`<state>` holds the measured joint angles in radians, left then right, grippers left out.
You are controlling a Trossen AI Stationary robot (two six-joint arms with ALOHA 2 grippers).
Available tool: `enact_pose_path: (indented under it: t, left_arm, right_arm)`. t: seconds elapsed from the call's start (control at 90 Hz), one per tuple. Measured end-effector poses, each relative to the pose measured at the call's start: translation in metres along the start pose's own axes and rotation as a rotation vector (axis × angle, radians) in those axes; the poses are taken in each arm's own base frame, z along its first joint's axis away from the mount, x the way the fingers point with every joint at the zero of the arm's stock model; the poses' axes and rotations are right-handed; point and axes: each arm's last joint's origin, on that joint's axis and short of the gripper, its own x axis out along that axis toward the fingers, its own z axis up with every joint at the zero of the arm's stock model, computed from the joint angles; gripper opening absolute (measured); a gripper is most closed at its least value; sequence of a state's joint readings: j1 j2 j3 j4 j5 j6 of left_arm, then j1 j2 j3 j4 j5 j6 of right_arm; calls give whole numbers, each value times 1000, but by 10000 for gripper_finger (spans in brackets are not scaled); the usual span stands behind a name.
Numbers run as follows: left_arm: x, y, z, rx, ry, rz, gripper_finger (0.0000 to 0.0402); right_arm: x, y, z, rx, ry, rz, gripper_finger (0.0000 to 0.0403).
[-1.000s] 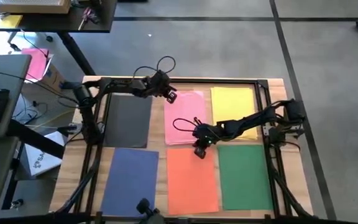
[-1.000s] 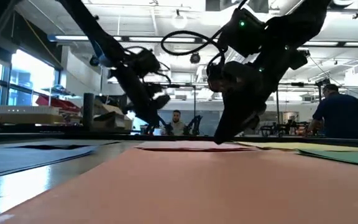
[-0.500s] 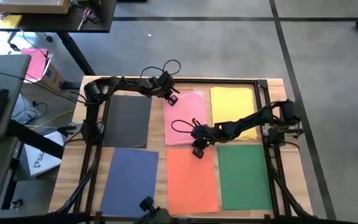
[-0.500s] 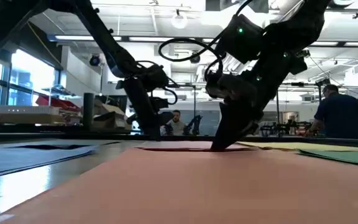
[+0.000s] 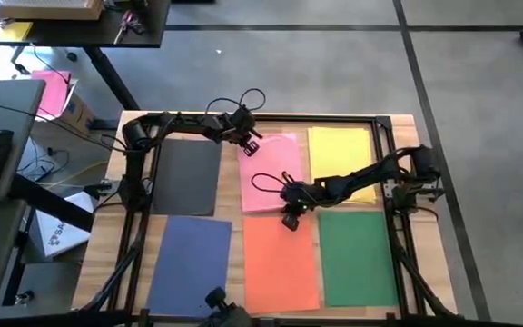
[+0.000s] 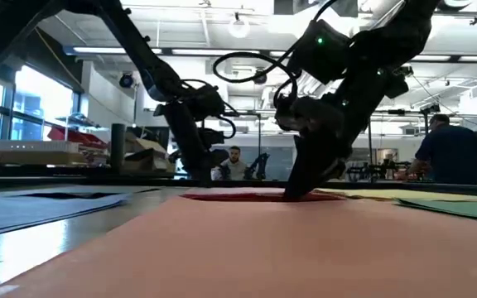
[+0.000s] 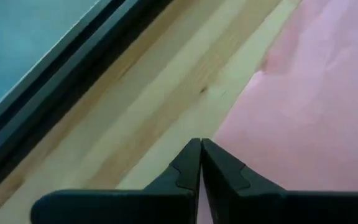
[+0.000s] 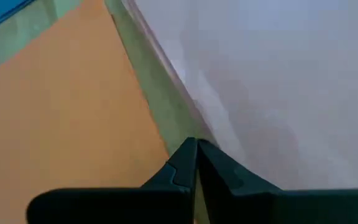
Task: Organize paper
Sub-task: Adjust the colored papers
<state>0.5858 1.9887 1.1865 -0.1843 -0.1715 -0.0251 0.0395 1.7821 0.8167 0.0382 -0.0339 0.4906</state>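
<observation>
Wooden table [image 5: 107,209], open workshop behind. I log six sheets in two rows: dark grey [image 5: 186,177], pink [image 5: 271,168], yellow [image 5: 340,150] far; blue [image 5: 189,263], orange [image 5: 281,263], green [image 5: 357,254] near. Left gripper [image 5: 246,142] clenched at pink's far-left corner; right gripper [image 5: 290,221] clenched at its near edge. I judge layout nearly done; pink needs squaring.

Matt pink paper [image 7: 316,112] lies wrinkled on the pale, grained wooden table [image 7: 166,106].

My left arm reaches along the table's far edge, its left gripper [image 7: 200,163] pinched closed, tips low. My right arm stretches in from the table's right edge toward mid-table, the right gripper [image 8: 196,160] likewise closed, seemingly touching down, though I can't confirm contact.
</observation>
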Motion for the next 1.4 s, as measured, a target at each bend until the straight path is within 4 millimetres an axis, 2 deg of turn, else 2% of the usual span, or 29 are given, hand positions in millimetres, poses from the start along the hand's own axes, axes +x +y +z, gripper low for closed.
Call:
enact_pose_path:
  t: [0.078, 0.256, 0.344, 0.433, 0.522, 0.622, 0.767, 0.978, 1.133, 1.233, 1.4]
  left_arm:
    - [-14, -1, 8, 21, -46, 5, 0]
    - [-60, -9, 17, 114, -79, 52, 0]
    - [-92, -18, 14, 171, -56, 61, 0]
    - [-129, -34, 1, 241, 21, 27, 0]
    - [-165, -53, -21, 269, 59, -24, 0]
    - [-198, -74, -54, 246, 84, -106, 0]
    - [-229, -99, -111, 136, 121, -227, 0]
    - [-244, -131, -191, -35, 229, -366, 0]
    - [-256, -146, -234, -190, 345, -385, 0]
    - [-268, -147, -251, -315, 435, -357, 0]
    - [-279, -142, -277, -417, 680, -219, 0]
  right_arm:
    - [-7, 2, 4, -18, -37, -7, 0]
    - [-19, 8, 10, -65, -97, -6, 0]
    - [-23, 18, 8, -112, -104, 15, 0]
    - [-23, 31, 1, -147, -107, 35, 0]
    - [-21, 46, -5, -163, -159, 17, 0]
    - [-19, 61, -11, -182, -233, 1, 0]
    - [-18, 75, -17, -233, -277, 26, 0]
    - [-19, 82, -22, -255, -274, 49, 0]
    - [-21, 88, -19, -230, -307, 127, 0]
    - [-23, 90, -7, -225, -318, 197, 0]
    - [-15, 104, 32, -286, -295, 230, 0]
